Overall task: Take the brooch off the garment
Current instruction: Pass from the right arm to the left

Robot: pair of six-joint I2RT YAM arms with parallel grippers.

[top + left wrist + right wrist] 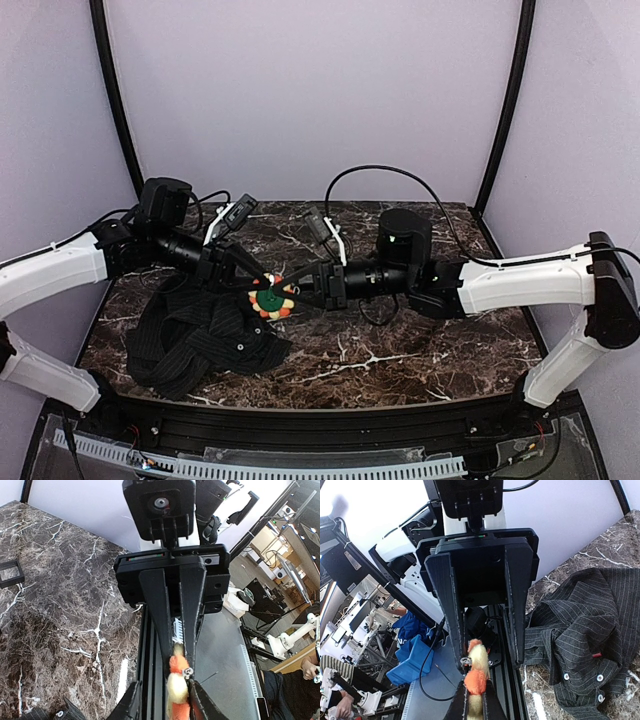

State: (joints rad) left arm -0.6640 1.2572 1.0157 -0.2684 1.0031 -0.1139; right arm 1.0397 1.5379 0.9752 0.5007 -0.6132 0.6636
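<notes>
White moulded shells seen on outer links of left arm (55,272) and right arm (520,282), at frame's left and right edges; black cylindrical forearms and boxy black joint housings toward centre. Black cable (400,173) looped above right arm. Both left gripper (258,284) and right gripper (292,293) all black: long flat tapered fingers (447,605) on wide rectangular bodies. Square black mount (159,502), top of left wrist view, fixed with one centre screw
</notes>
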